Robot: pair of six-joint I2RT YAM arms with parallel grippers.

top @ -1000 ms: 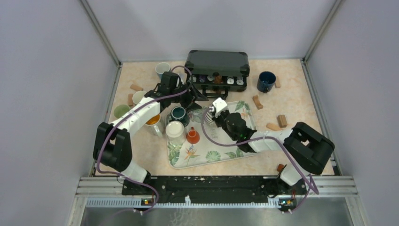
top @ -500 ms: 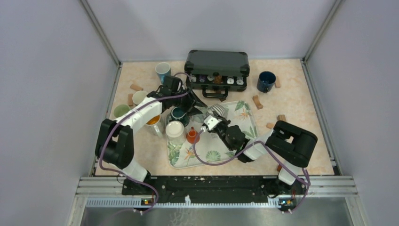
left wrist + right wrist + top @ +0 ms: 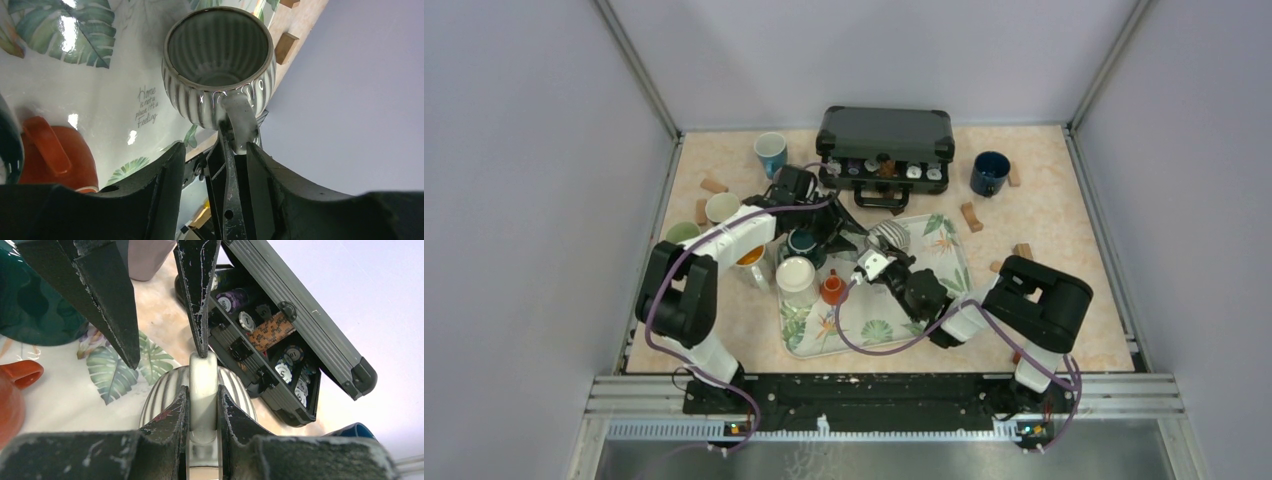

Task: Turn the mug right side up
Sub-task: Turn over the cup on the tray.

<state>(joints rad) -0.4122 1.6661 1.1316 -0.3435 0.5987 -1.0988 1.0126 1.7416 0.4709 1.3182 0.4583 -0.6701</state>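
Note:
A grey-and-white ribbed mug (image 3: 887, 236) hangs tipped on its side over the leaf-print tray (image 3: 949, 265). My right gripper (image 3: 203, 405) is shut on its handle (image 3: 203, 371). The mug's ribbed body (image 3: 161, 390) shows beyond the fingers. In the left wrist view the mug (image 3: 218, 65) turns its open mouth toward the camera, handle (image 3: 240, 120) pointing down. My left gripper (image 3: 215, 160) stands open just below that handle, its fingers straddling one of the right gripper's fingers (image 3: 227, 195). From above, the left gripper (image 3: 849, 228) sits just left of the mug.
On the tray's left stand an orange mug (image 3: 832, 289), a dark teal mug (image 3: 803, 243) and a white cup (image 3: 795, 273). An open black case of chips (image 3: 885, 140) lies behind. A blue mug (image 3: 989, 172), a light blue cup (image 3: 770, 152), green cups (image 3: 682, 233) and wooden blocks (image 3: 970, 217) are scattered around.
The right arm has folded in, turning its gripper and the mug almost in place over the tray. The left gripper has come down toward the mug's handle, its jaws a little narrower.

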